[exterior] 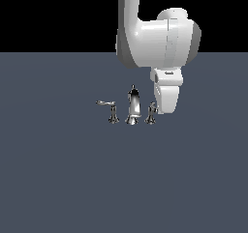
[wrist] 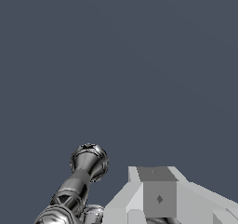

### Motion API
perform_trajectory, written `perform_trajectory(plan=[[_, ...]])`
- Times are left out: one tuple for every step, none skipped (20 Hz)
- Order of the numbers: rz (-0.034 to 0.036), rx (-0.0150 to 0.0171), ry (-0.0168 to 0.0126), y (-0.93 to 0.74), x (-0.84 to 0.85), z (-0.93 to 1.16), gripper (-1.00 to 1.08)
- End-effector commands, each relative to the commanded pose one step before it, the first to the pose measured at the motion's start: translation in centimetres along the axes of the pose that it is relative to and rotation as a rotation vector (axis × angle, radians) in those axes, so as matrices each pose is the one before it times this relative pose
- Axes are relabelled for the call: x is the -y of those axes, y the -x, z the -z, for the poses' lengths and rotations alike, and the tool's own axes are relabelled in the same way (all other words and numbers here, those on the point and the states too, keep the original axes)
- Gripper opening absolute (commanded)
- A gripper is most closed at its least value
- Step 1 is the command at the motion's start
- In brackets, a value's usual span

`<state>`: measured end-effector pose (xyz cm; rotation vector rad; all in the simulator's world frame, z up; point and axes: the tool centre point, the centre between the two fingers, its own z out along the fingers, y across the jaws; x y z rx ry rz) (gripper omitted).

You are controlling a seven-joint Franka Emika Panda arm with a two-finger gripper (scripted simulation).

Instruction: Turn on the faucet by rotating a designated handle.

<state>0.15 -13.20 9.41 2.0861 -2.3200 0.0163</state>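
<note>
While the end effector (exterior: pixel 164 109), whose finger state I cannot tell, hangs at 3 o'clock of the faucet (exterior: pixel 132 107) mid-tabletop (exterior: pixel 58 179), its handle (exterior: pixel 152 112) looks rigid, slick chrome, best pushed near the lever tip.

No readable text, label, brand, number or sign appears in either view.

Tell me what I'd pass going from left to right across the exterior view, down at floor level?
The left lever handle → the central spout → the right handle's post → the robot's gripper, hanging just beside that post.
</note>
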Motion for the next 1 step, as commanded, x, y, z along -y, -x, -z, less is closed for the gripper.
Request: perform_trajectory(plan=[[0.09021,0.0227,-0.0077,6.66,0.806,0.165,-1.0]])
